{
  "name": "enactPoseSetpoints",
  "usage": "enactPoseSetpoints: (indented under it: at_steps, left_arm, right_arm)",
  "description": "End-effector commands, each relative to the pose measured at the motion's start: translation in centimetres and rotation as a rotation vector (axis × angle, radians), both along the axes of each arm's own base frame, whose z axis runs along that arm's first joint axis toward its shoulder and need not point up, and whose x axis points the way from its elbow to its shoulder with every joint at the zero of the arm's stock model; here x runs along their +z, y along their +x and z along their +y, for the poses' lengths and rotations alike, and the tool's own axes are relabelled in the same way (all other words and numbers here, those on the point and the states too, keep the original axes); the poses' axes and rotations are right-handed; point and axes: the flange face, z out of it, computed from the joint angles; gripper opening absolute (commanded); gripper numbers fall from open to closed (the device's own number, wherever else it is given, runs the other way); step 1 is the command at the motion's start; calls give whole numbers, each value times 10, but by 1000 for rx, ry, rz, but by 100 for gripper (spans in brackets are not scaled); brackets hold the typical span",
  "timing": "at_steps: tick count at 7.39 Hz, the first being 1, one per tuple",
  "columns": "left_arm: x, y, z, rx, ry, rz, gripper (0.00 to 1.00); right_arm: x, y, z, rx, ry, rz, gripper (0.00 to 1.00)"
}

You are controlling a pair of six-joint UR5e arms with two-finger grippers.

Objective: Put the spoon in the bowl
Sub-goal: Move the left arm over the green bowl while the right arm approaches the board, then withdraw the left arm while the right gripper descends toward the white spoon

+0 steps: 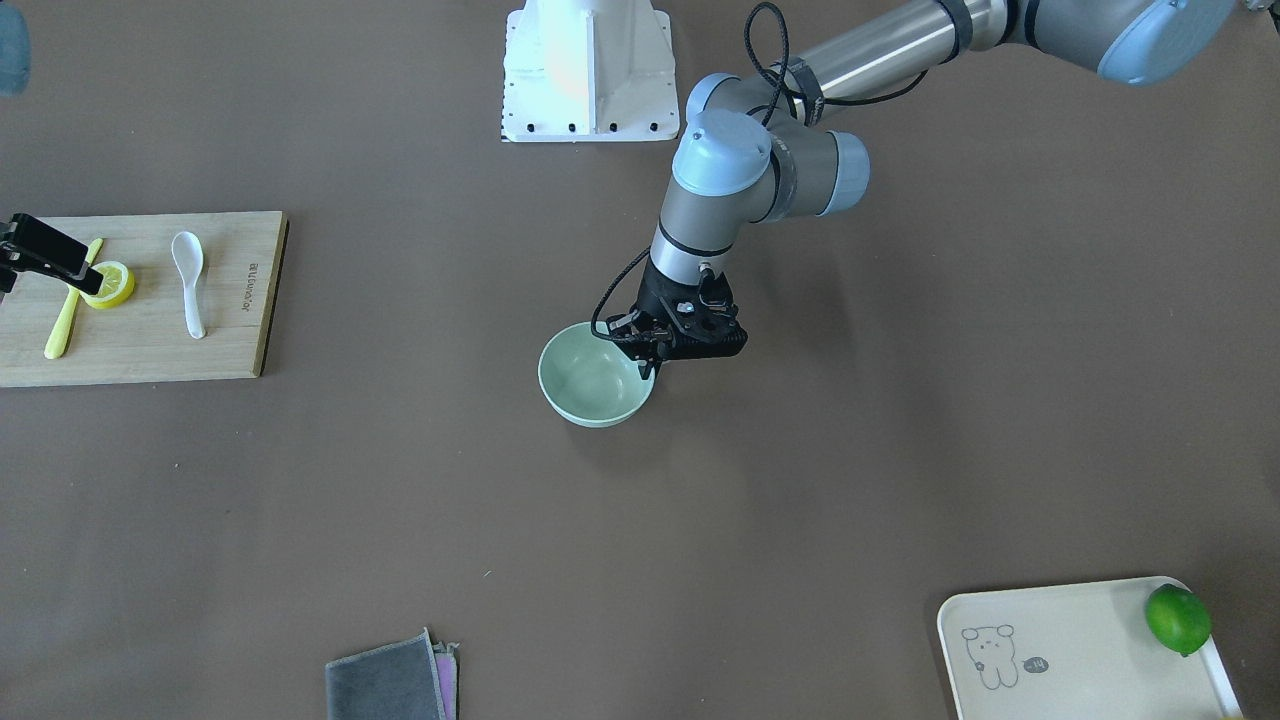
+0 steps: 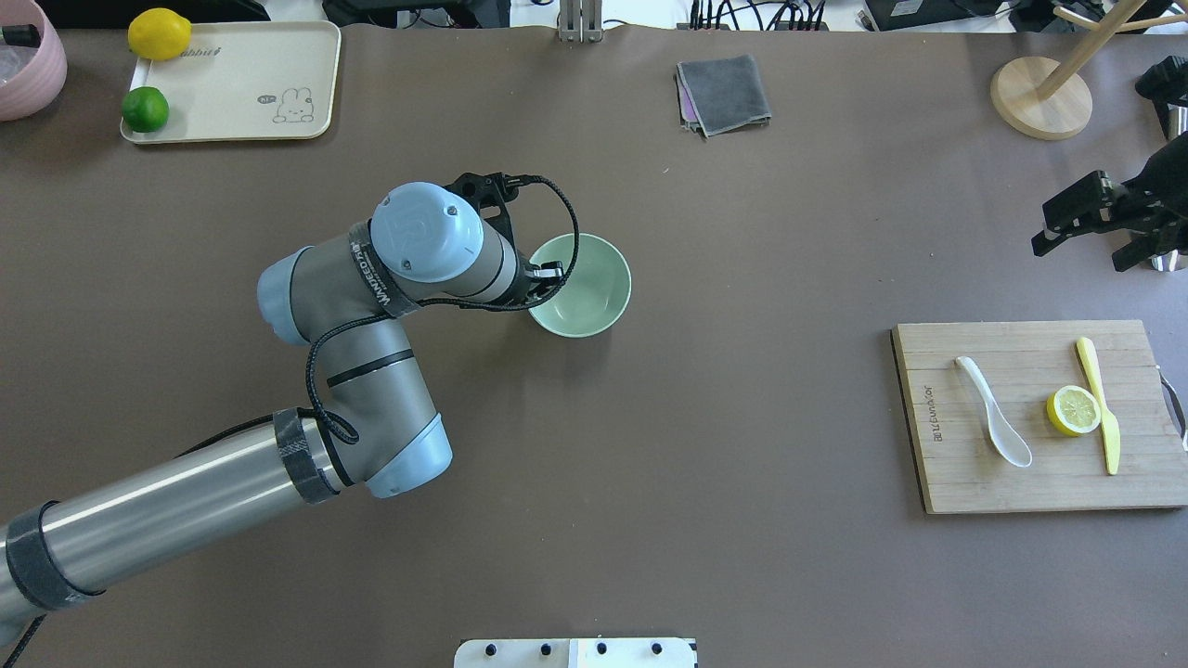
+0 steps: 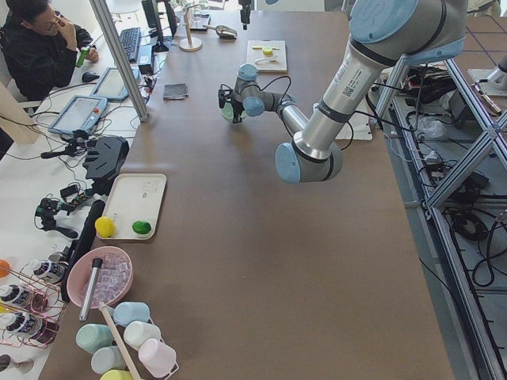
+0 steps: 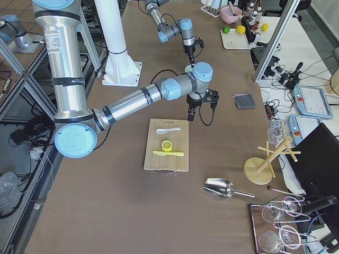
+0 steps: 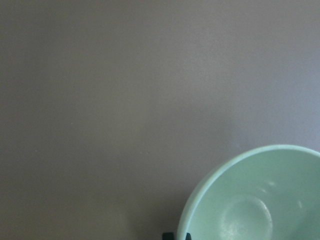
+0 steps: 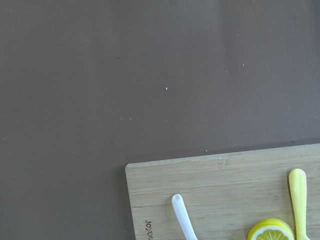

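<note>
Left gripper (image 1: pixel 649 366) sits on the bowl (image 1: pixel 585 388) rim, grip unclear, likely steadying it, while the spoon (image 2: pixel 995 424) lies far from the bowl near the open-jawed right gripper (image 2: pixel 1077 254).

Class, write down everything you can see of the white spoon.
The spoon is small, glossy white, ceramic-looking, with a short thick handle and deep oval scoop. It lies flat on the wooden cutting board, scoop toward the robot, apart from the lemon half beside it. Only the board touches it.

Spoon (image 6: pixel 183 217) scoop beyond right wrist view's lower edge; left hand (image 1: pixel 648 362) half hidden at bowl (image 1: pixel 565 395) rim.
</note>
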Motion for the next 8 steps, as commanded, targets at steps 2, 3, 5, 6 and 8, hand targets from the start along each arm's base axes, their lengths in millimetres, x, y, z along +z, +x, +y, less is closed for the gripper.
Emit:
enactPoseSetpoints:
  at_steps: [2, 3, 5, 6, 8]
  left_arm:
    - [4, -8, 5, 24, 40, -6, 97]
    - [4, -16, 9, 25, 48, 2, 97]
    - [-26, -59, -1, 19, 123, 52, 97]
    - [-36, -97, -20, 51, 89, 94, 97]
    - [-39, -165, -21, 128, 124, -11, 97]
  right_arm:
    - [0, -9, 2, -11, -1, 10, 100]
    - [2, -15, 4, -21, 0, 16, 100]
    - [6, -28, 12, -50, 8, 24, 100]
    - [22, -40, 26, -75, 43, 37, 100]
    - [44, -65, 54, -126, 166, 37, 100]
